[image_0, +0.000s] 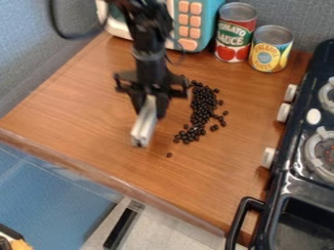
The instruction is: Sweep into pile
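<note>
My gripper (pixel 150 103) hangs over the left-middle of the wooden counter, shut on a white bar-like tool (pixel 144 124) that slants down toward the counter's front edge. To the right of the tool lie many small black beans (pixel 202 105) in a long, loose band from upper right to lower left. A few beans lie apart, one of them below the band's lower end. A gap of bare wood separates the tool from the beans.
Behind stand a teal toy microwave (pixel 213 14), a tomato sauce can (pixel 235 33) and a pineapple can (pixel 270 49). On the right is a black toy stove (pixel 293 178) with white knobs and a handle. The wooden counter (pixel 85 97) ends at a front edge.
</note>
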Available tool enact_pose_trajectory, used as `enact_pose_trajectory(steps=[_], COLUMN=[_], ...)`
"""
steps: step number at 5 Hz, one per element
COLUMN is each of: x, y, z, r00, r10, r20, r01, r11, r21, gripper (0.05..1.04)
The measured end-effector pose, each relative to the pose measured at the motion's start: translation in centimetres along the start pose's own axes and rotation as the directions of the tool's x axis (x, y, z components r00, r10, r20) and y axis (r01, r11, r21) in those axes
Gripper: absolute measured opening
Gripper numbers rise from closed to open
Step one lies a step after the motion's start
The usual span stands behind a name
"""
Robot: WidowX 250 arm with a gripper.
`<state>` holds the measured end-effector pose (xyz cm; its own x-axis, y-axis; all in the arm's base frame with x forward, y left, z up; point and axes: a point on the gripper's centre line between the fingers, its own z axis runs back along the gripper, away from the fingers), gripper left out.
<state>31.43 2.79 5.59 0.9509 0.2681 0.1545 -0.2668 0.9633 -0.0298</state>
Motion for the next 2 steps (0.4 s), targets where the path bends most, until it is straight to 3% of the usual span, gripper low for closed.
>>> enact_pose_trajectory(steps=[1,2], x=[-0.2,0.4], y=[3.6,8.0], z=[2.0,2.4], r00=[0.998,0.997], r10=[0.052,0.075], r20=[0.020,-0.005], r01=[-0.052,-0.075], r11=[0.998,0.994], r21=[0.019,0.083], gripper=[0.396,0.396])
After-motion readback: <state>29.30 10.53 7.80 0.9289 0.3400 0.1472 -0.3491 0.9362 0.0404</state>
